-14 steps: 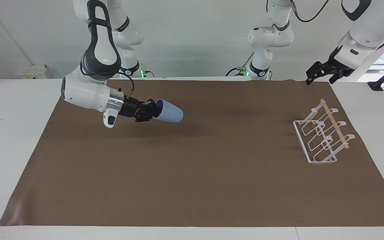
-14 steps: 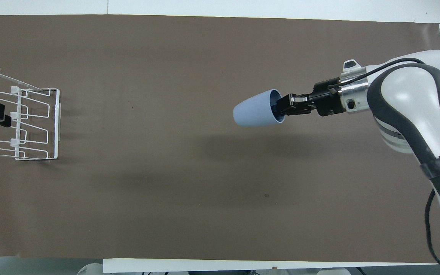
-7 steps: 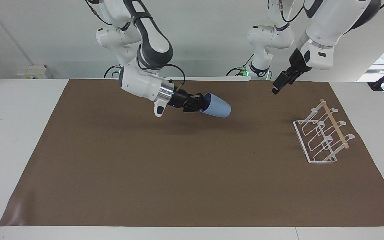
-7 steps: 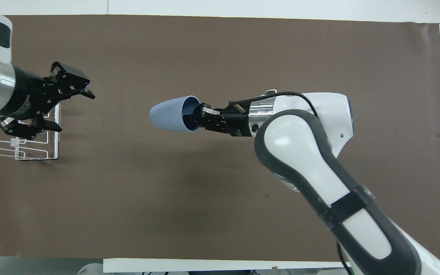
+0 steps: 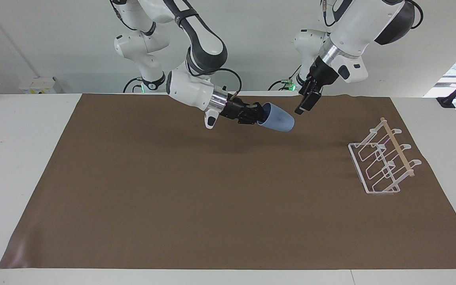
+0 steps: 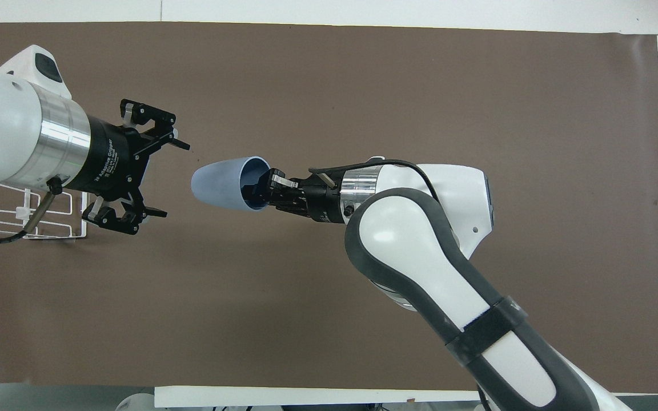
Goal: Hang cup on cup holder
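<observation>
The light-blue cup (image 5: 278, 118) hangs sideways in the air over the mat, about midway from front to back, its base pointing toward the left arm's end of the table. My right gripper (image 5: 260, 113) is shut on its rim, with one finger inside; it also shows in the overhead view (image 6: 266, 188) with the cup (image 6: 220, 182). My left gripper (image 5: 304, 104) is open, just off the cup's base and apart from it; in the overhead view it (image 6: 172, 180) faces the base. The white wire cup holder (image 5: 382, 164) stands at the left arm's end, and the left arm partly covers it in the overhead view (image 6: 72, 228).
A brown mat (image 5: 196, 198) covers most of the white table. Nothing else lies on it.
My right gripper has carried the cup across the mat toward the left arm's end. My left arm has swung in from the table's end to meet it, gripper open.
</observation>
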Robot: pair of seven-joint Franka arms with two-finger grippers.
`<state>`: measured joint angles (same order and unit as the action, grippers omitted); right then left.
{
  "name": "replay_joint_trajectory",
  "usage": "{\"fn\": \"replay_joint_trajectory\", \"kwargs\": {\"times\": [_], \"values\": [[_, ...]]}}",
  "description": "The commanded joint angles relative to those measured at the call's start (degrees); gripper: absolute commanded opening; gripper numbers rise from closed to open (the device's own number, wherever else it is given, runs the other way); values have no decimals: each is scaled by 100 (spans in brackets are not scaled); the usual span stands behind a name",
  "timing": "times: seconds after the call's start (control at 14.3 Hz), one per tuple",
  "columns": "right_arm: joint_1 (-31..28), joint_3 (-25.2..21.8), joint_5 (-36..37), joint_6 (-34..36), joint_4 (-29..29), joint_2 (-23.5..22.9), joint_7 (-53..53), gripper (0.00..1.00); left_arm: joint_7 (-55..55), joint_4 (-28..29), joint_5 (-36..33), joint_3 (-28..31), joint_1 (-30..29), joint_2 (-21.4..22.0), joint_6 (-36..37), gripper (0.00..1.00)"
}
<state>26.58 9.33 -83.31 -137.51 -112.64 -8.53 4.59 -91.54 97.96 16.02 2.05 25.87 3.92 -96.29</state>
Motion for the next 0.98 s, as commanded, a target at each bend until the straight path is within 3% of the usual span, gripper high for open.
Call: {"fn": "replay_joint_trajectory", "kwargs": {"times": [0.0,0.28,0.63,0.91], "values": [[-13,-1,-124,242,-30,62,-55,0,-714,548,129,24,-11,302,-292,100],[22,-1,-344,243,-30,71,-55,0,-768,1066,814,33,-55,512,-977,100],[119,-1,-353,208,-39,71,-64,0,-768,1497,876,24,128,364,-1601,100],[128,-1,-353,216,-39,71,-64,0,-733,1709,868,24,129,293,-1656,100]]}}
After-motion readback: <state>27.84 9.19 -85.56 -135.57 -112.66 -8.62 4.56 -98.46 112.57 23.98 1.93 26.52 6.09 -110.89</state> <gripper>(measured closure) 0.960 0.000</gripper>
